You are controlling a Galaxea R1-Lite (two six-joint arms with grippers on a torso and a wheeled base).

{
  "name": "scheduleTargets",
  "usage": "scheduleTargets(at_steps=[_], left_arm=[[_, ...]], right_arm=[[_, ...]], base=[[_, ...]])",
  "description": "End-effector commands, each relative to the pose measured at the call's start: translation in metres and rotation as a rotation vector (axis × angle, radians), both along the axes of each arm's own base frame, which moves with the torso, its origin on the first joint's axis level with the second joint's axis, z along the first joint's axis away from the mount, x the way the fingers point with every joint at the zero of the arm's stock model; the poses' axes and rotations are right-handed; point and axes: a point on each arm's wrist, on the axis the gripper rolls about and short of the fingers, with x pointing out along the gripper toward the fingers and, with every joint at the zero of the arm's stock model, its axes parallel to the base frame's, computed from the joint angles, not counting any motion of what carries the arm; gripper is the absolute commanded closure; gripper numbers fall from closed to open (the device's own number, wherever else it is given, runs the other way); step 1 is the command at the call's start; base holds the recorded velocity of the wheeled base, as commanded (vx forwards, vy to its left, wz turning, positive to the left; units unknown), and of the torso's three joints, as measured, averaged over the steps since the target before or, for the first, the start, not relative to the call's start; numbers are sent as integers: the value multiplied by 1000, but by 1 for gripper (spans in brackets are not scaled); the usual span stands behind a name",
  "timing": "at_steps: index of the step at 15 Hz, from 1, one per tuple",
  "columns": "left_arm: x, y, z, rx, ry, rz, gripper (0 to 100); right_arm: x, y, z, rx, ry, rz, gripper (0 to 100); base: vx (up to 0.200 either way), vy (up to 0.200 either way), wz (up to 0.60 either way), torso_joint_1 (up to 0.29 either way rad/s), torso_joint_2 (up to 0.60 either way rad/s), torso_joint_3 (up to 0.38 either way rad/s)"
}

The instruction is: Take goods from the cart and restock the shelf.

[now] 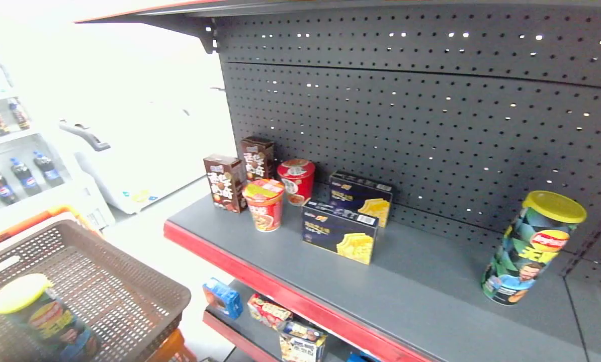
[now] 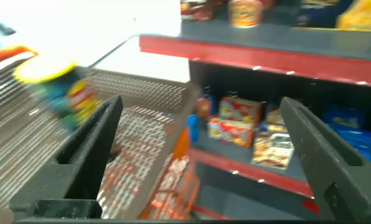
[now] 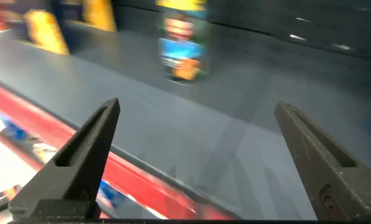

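1. At the far left, the brown basket (image 1: 179,294) on the cart holds one crisp can (image 1: 41,319) with a yellow lid. The can seems to stand upright near the basket's left side. This is the item to fetch.
2. The left gripper (image 2: 202,104) faces that can from the side, jaws wide apart with nothing between them. I judge the step in hand to be the reach for it. Bring the fingers level with the middle of the can's body, below the lid, one on each side. Close only once the body sits centred, because a round can may slip out of an off-centre pinch.
3. Lift straight up until the can clears the basket wall, and only then swing towards the shelf (image 1: 421,291).
4. On the shelf, two chocolate boxes (image 1: 225,182), two cup noodles (image 1: 265,203) and two blue boxes (image 1: 340,231) each sit one in front of the other. Carry the can well above them.
5. Bare shelf lies between the blue boxes and the matching can (image 1: 531,249) at the right. Just beside that can looks like the sensible spot, set down upright.
6. The right gripper (image 3: 197,107) hangs over the shelf's front, jaws apart and empty, with the matching can ahead of it. It is best held clear of the placement.
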Motion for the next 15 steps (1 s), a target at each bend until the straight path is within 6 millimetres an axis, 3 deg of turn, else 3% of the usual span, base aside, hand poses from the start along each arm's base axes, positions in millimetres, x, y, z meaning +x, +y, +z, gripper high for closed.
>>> scheduleTargets(at_steps=[1,10,11,12,14,15], left_arm=[[0,0,0,0,0,-1,0],[-1,0,4,1,-14,8,0],[-9,0,34,33,-90,3,0],[-6,0,67,36,-24,11,0],[23,2,121,39,140,82,0],[44,1,130,38,218,68,0]], right_arm=[[0,0,0,0,-1,0,0],[0,0,0,1,1,-2,0],[0,0,0,1,1,-2,0],[0,0,0,1,1,-2,0],[0,0,0,1,1,-2,0],[0,0,0,1,1,-2,0]], base=[[0,0,600,2,-7,2],[0,0,533,3,2,2],[0,0,0,0,0,0],[0,0,0,0,0,0],[0,0,0,0,0,0],[0,0,0,0,0,0]])
